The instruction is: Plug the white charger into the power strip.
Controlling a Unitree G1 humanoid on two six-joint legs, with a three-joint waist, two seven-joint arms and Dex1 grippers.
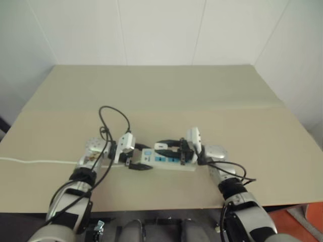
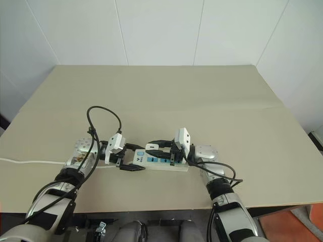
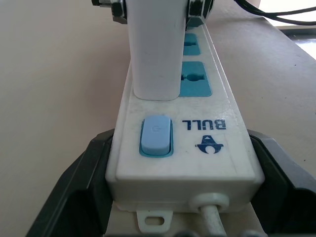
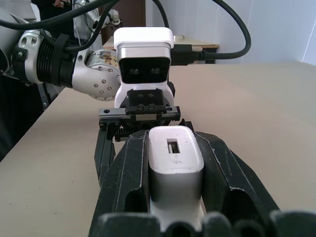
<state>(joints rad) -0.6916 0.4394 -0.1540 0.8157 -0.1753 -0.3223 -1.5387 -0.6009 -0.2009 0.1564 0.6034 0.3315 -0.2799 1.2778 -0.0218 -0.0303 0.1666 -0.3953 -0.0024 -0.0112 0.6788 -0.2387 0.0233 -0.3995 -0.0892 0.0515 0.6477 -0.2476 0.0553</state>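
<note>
Power strip lies flat on the tan surface, lower centre of the head frame, between the two arms. White charger stands upright on the strip at the socket nearest the switch; in the left wrist view its base meets the strip's top face with no gap that I can see. I judge it seated or very nearly so, though the prongs are hidden.

Left pincer: fingers spread wide, straddling the switch end of the strip, one against each long side. I read this as a bracing hold on the strip. Right pincer: clamped on the charger, one black finger on each broad side, the charger's port face toward the wrist camera.

Materials: strip is a long rigid bar of glossy white plastic, blue socket faces, pale blue rocker switch, thin white cord running to the left edge of the frame. Charger is a smooth white block with rounded edges. Surface is matte, board-like.

Handling, my judgement: both pieces are light, stiff and slick. The strip will slide on the board unless its sides are pinned. Best hold on the charger is across its flat broad sides, pushing straight along the prongs; an off-axis push would likely tilt it or lever the strip up.
</note>
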